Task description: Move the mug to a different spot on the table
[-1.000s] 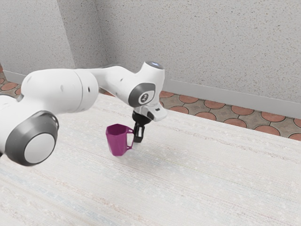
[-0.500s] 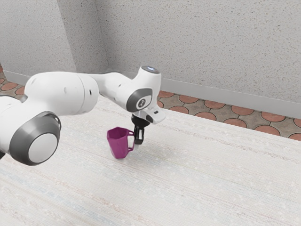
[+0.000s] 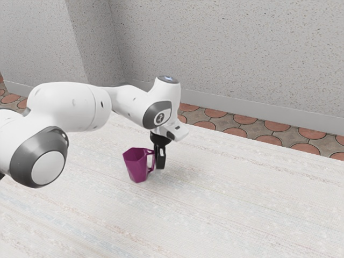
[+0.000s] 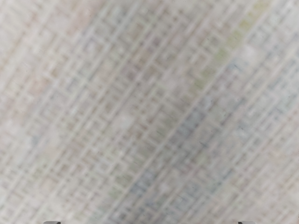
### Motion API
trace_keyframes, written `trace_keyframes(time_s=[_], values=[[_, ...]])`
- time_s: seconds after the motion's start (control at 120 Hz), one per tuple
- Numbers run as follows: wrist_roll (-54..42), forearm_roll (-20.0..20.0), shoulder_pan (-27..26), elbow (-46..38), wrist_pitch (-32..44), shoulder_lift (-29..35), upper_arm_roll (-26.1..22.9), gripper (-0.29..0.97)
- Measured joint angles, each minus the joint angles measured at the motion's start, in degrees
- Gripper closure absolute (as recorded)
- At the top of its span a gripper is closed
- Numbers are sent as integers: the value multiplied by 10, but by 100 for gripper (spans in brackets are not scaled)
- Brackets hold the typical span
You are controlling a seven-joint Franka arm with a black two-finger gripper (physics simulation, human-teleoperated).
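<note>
There is one mug [image 3: 138, 165] here, and it is the only loose thing on the desk [image 3: 242, 204]. It is a deep magenta, with faceted sides that narrow toward the base, an open mouth and one loop handle [image 3: 152, 162]. It sits near the middle of the desk, toward the exterior view's left, leaning a little. Its base is right down at the surface over a small shadow, and I cannot tell whether it rests there or hangs just clear.

The handle points to the exterior view's right, and that is where the single tool [image 3: 159, 163] is. It comes straight down from above, with its two black fingers spread open at the handle. The cup body is off to the tool's side, toward the exterior view's left.

One arm [image 3: 70, 107] carries the tool. It has smooth white rounded shells with grey joint caps and reaches in from the exterior view's left.

The desk top is pale, with fine streaks like bleached grain. From the hand's camera it looks like a soft woven pattern of cream, grey and faint blue [image 4: 149, 112].

Beyond the desk's far edge are a floor [image 3: 269, 129] of reddish rounded tiles with grey joints and a rough, speckled grey wall [image 3: 242, 48].
</note>
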State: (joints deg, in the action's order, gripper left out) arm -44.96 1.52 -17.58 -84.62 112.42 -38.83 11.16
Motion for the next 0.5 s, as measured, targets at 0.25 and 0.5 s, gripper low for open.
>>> trace_keyframes(time_s=[0.25,0.5], values=[[-2,-5,3,8,1,17,2,7],[15,-3,25,10,-20,165,3,2]])
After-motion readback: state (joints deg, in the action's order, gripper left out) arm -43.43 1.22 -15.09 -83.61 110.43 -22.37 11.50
